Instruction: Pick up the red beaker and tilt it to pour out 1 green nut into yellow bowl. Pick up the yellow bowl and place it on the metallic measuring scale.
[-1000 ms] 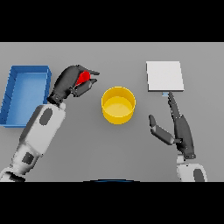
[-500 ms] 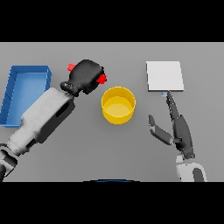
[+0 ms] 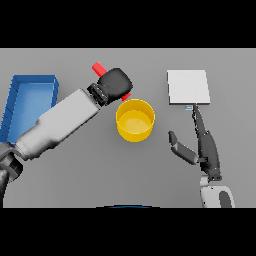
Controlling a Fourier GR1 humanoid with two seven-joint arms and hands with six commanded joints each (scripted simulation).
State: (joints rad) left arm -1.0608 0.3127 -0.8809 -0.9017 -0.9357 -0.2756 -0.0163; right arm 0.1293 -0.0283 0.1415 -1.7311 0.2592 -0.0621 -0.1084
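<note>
Head view showed the left hand [image 3: 116, 84] closed around the red beaker [image 3: 99, 67], held above the table [image 3: 90, 175] at the far-left rim of the yellow bowl [image 3: 135, 120]. One red end of the beaker protruded up and to the left of the fist; a second sliver of red showed at the lower right of the hand, just over the bowl's rim. The beaker lay tilted, its lower end directed toward the bowl.

Step in hand, as judged: the pour of one green nut. No green nut could be made out, either in the beaker, which the hand largely hid, or on the yellow floor of the bowl, so whether the nut had left the beaker could not be told. The next move would call for holding or deepening the tilt over the bowl's opening until one nut dropped, then levelling the beaker to prevent a second.

The right hand [image 3: 202, 145] was stretched out flat, fingers straight and thumb spread aside, holding nothing, with its fingertips touching or just short of the near edge of the metallic measuring scale [image 3: 188, 86]. The scale carried nothing.

A blue tray [image 3: 15, 95] sat at the left; nothing could be seen in it.
</note>
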